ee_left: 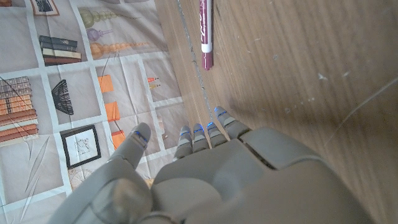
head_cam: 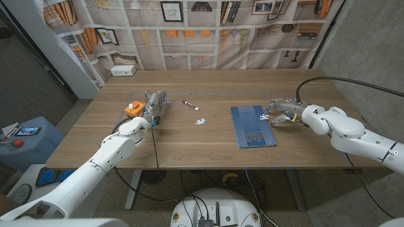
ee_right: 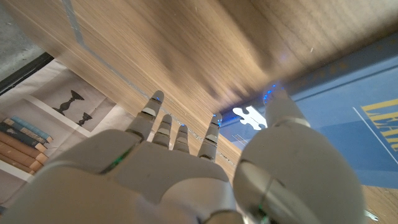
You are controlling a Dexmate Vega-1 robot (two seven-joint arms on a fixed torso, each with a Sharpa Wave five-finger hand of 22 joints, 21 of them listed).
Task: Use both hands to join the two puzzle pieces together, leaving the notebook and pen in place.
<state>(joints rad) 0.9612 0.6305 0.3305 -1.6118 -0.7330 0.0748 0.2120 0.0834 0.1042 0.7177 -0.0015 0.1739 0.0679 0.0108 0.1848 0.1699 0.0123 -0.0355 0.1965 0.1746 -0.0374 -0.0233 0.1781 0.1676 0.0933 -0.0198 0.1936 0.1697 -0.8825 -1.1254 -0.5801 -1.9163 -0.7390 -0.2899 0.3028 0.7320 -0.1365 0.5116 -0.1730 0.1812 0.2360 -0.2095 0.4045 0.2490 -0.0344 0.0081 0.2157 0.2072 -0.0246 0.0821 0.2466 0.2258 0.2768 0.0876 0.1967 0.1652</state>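
Left hand (head_cam: 155,104): seen in the head view on the left part of the table, fingers spread, nothing held; in the left wrist view (ee_left: 205,174) the fingers are apart and reach along the tabletop toward the pen
Orange object (head_cam: 132,108): set on the table just beside the left hand, on its outer side; kind cannot be told
Pen (head_cam: 190,105): dark red and white, laid on the wood right of the left hand; also seen ahead of the fingertips in the left wrist view (ee_left: 206,32)
First puzzle piece (head_cam: 201,122): white, laid on bare wood near mid-table, between pen and notebook, apart from both hands
Table (head_cam: 189,145): wooden, bearing all listed items
Notebook (head_cam: 252,127): blue, laid flat right of centre
Second puzzle piece (head_cam: 264,117): white, located on the notebook near its right edge; in the right wrist view (ee_right: 249,117) seen between thumb and fingers, contact not determinable
Right hand (head_cam: 284,112): placed at the notebook's right edge, fingers spread over the second puzzle piece; in the right wrist view (ee_right: 205,174) the fingers are apart and no grip is seen
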